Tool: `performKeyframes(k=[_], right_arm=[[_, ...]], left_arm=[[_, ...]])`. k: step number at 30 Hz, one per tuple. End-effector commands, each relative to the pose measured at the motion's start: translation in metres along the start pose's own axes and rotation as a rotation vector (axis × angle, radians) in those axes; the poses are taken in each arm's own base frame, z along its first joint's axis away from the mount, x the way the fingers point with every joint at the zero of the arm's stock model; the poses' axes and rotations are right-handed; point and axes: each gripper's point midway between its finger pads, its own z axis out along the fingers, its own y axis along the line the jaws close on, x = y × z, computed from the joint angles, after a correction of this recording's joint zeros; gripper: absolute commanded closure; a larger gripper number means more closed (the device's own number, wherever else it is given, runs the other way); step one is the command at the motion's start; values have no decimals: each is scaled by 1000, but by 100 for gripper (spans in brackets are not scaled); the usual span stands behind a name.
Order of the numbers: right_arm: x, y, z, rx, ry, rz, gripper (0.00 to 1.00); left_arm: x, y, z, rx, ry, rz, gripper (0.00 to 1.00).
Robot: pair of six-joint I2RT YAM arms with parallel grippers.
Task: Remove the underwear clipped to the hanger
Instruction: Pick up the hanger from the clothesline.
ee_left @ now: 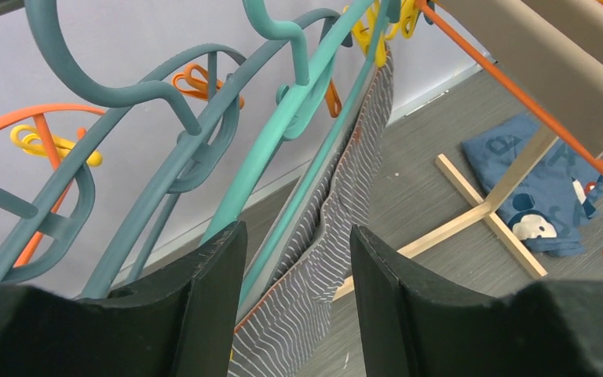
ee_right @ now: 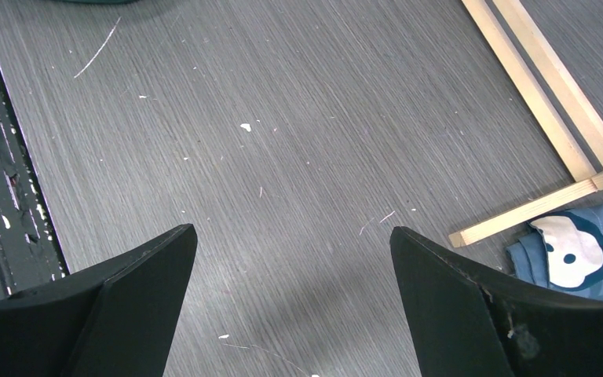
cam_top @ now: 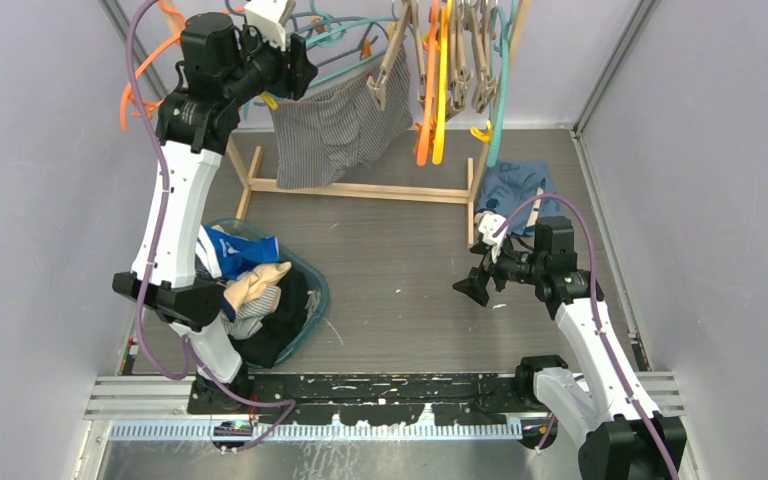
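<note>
Grey white-pinstriped underwear (cam_top: 330, 135) hangs from a teal hanger (ee_left: 269, 246) on the rack, held by a yellow clip (ee_left: 377, 49) at its far corner. My left gripper (cam_top: 298, 72) is raised to the garment's top left corner. In the left wrist view the left gripper (ee_left: 298, 236) stands open, and the striped underwear (ee_left: 322, 283) and the hanger bar pass between its fingers (ee_left: 212, 306) with a gap on both sides. My right gripper (cam_top: 472, 288) hovers low over the table, open and holding nothing; in its own view the right gripper (ee_right: 293, 229) has only bare table between its fingers.
A blue basket (cam_top: 317, 283) with several garments sits at the left by the left arm. A blue cartoon-face garment (cam_top: 515, 188) lies at the rack's right foot. The wooden rack base (cam_top: 360, 188) crosses the back. Several empty hangers (cam_top: 450, 60) crowd the rail.
</note>
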Motion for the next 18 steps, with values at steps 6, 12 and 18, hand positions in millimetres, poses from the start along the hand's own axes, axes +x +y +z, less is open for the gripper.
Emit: performKeyframes(k=[6, 12, 18], right_arm=[[-6, -1, -1, -2, -21, -32, 0], [-5, -2, -1, -1, -18, -35, 0], [-4, -1, -1, -2, -16, -38, 0]], left_arm=[[-5, 0, 3, 22, 1, 65, 50], [-1, -4, 3, 51, 14, 82, 58], [-15, -14, -22, 78, -12, 92, 54]])
